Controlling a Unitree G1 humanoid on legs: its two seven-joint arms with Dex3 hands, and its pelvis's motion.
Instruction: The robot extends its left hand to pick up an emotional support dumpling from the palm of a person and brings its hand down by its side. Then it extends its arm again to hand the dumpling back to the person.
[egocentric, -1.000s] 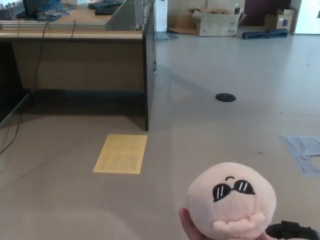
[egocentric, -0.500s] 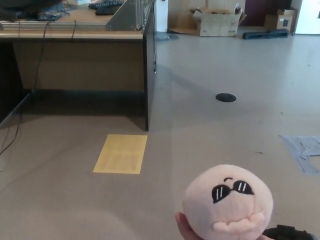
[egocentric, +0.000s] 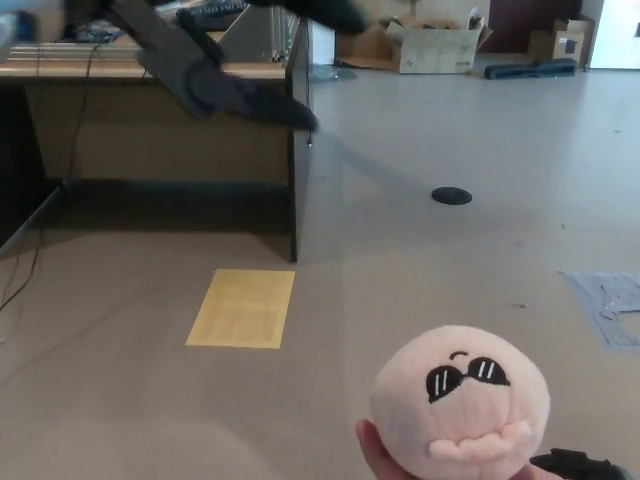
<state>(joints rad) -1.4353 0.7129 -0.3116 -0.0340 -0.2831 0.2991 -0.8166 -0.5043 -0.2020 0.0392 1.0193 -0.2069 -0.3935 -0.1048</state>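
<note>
Grey-beige floor (egocentric: 420, 270) fills most of the head view, with a wooden counter (egocentric: 150, 110) at upper left, a yellow sheet (egocentric: 242, 307) lying flat in front of it, and a small black disc (egocentric: 451, 195) further out. Cardboard boxes (egocentric: 435, 42) stand along the far wall.

Half a second ago only a dark blur of the robot showed at the top left corner; now the left hand (egocentric: 235, 80) has come in at upper left, a dark, motion-blurred shape crossing in front of the counter's edge. Its black fingers (egocentric: 275, 108) look spread, with one reaching toward upper right and another toward the counter's end panel, and nothing is between them.

The dumpling (egocentric: 460, 400), a pale pink plush ball with a sunglasses face, has barely shifted. It rests at lower right on a person's palm (egocentric: 372, 452), well apart from the left hand. A black strap-like thing (egocentric: 585, 465) shows at the bottom right corner. The right hand does not show.
</note>
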